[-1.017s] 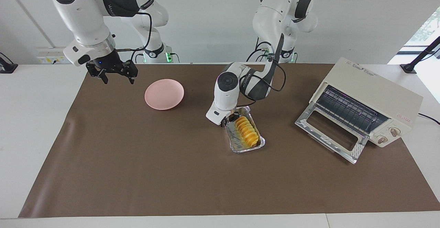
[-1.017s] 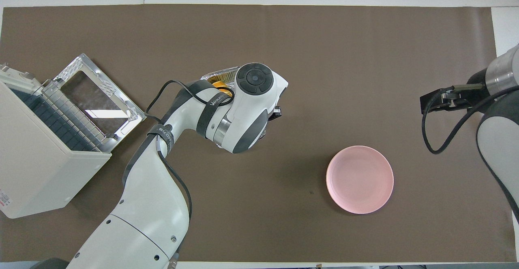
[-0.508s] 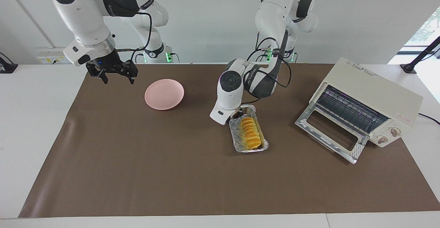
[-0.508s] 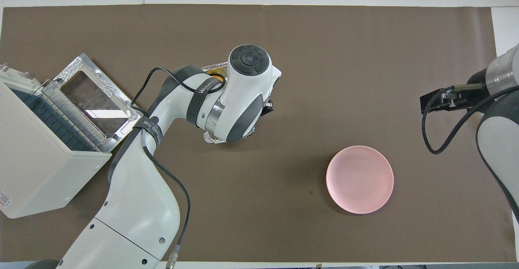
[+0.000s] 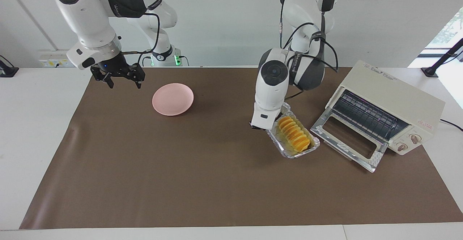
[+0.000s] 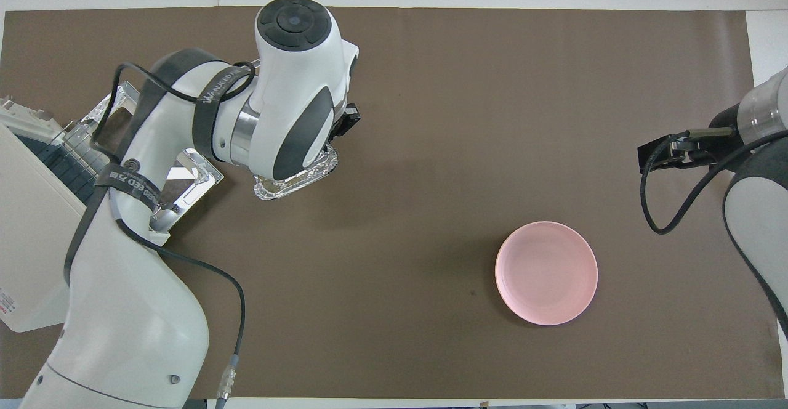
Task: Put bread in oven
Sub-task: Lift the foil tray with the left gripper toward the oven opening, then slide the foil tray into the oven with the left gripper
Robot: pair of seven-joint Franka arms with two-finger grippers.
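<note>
The yellow-orange ridged bread (image 5: 293, 134) lies in a crinkled silver foil tray (image 5: 289, 155). My left gripper (image 5: 269, 126) is shut on the tray's rim at the end nearer the robots, its fingers mostly hidden under the wrist. The tray sits just beside the lowered glass door (image 5: 347, 138) of the cream-white oven (image 5: 394, 95); the rack inside shows. In the overhead view only the tray's edge (image 6: 289, 187) shows under the left wrist, and the bread is hidden. My right gripper (image 5: 119, 77) is open and empty, and waits raised over the right arm's end of the table.
A round pink plate (image 5: 173, 99) lies on the brown mat (image 5: 181, 182) between the two arms, also in the overhead view (image 6: 546, 272). The oven (image 6: 37, 261) stands at the left arm's end of the table, angled toward the table's middle.
My left gripper has carried the foil tray with the bread toward the oven and turned it, so it is now beside the open door. The right arm has not moved.
</note>
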